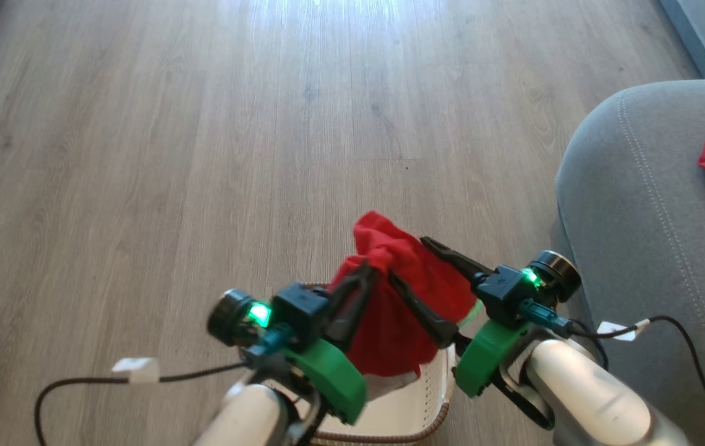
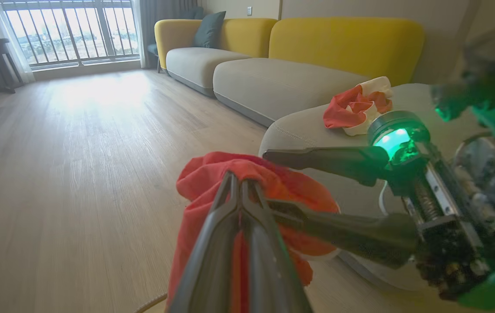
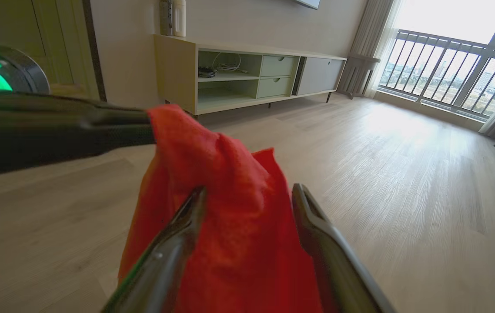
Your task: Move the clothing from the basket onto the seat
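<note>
Left gripper (image 1: 368, 271) clamps garment (image 1: 389, 334) over basket (image 1: 434, 396); right gripper (image 1: 411, 260) gapes around it. Thin pinch may slip short of seat (image 1: 637, 217).

The left gripper (image 1: 366, 271) is clamped on the top fold of the red garment (image 1: 389, 334), fingers pressed together. The right gripper (image 1: 409, 259) is held at the garment's right, fingers spread, straddling the bunched fabric. Both pale forearms (image 1: 582, 396) are angled toward the garment.

No legible text or numbers anywhere, white cable tags (image 1: 135, 368) too small and blurred to read.
</note>
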You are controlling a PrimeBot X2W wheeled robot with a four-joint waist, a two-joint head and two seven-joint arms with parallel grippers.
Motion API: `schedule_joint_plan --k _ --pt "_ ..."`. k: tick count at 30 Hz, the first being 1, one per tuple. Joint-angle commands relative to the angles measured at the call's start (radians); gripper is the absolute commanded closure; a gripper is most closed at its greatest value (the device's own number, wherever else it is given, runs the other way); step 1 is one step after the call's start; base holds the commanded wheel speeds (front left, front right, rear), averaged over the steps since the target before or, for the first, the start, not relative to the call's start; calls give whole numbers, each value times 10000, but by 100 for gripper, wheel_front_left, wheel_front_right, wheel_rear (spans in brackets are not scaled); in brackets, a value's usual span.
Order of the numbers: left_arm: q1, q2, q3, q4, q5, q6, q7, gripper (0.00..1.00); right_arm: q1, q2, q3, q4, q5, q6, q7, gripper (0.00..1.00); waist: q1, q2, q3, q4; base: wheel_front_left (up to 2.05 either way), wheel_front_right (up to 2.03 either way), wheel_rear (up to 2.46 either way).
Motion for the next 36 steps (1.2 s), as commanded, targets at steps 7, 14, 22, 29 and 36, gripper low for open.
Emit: schedule_joint_plan --k 7,14,22,29,36 --pt "-601 -139 -713 -1851 -124 -380 572 100 -441 -101 348 434 526 -2 -67 0 0 0 35 145 0 0 0" --pt "-581 31 -716 -2048 -391 -473 853 100 -767 -426 1441 417 1450 -2 -67 0 0 0 95 83 0 0 0" --pt "-569 49 -691 -1937 -565 -456 825 100 -1000 -739 2027 247 2031 -2 -67 100 0 0 140 6 0 0 0" --pt "-588 66 -610 -1831 -666 -384 774 100 -1052 -956 2089 82 2340 -2 -67 100 0 0 215 -55 0 0 0" --pt "-569 119 -451 -1543 -757 -237 654 100 -931 -1153 1513 -149 2408 -2 -67 100 0 0 337 -170 0 0 0"
